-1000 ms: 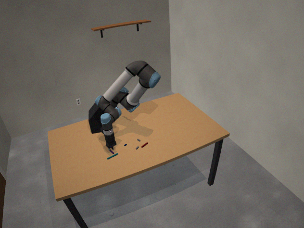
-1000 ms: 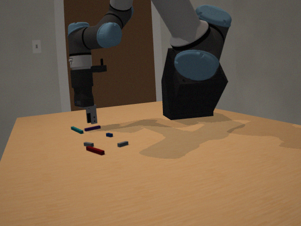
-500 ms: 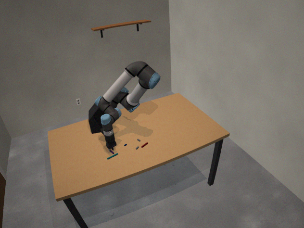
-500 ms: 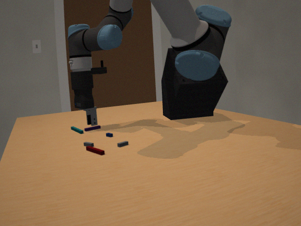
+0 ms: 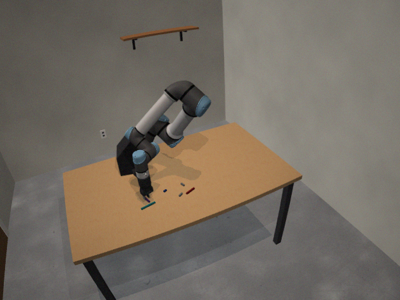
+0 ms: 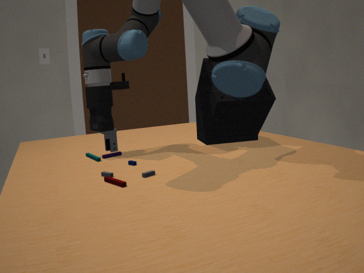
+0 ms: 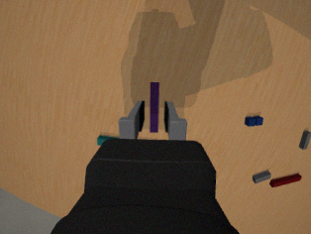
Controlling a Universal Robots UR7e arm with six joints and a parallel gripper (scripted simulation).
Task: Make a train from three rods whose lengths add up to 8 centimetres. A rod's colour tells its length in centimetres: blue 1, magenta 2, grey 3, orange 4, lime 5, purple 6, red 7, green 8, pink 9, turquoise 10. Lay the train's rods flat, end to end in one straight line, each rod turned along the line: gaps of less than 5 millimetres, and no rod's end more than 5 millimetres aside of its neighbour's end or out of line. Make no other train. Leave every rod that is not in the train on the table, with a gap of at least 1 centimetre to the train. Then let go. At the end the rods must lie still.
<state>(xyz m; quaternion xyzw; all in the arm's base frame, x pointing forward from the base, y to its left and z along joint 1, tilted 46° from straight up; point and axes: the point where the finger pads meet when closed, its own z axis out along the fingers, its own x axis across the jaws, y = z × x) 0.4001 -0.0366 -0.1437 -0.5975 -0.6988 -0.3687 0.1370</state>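
A purple rod lies flat on the table, also seen in the wrist view. My gripper hangs upright just above it, open, with a finger on each side of the rod's near end; nothing is held. A turquoise rod lies close beside the purple rod. A pair of blue rods end to end, two grey rods and a red rod lie apart from each other further along the table. One grey rod almost touches the red rod.
The arm's black base stands on the table behind the rods. The table's front edge lies a short way from the turquoise rod.
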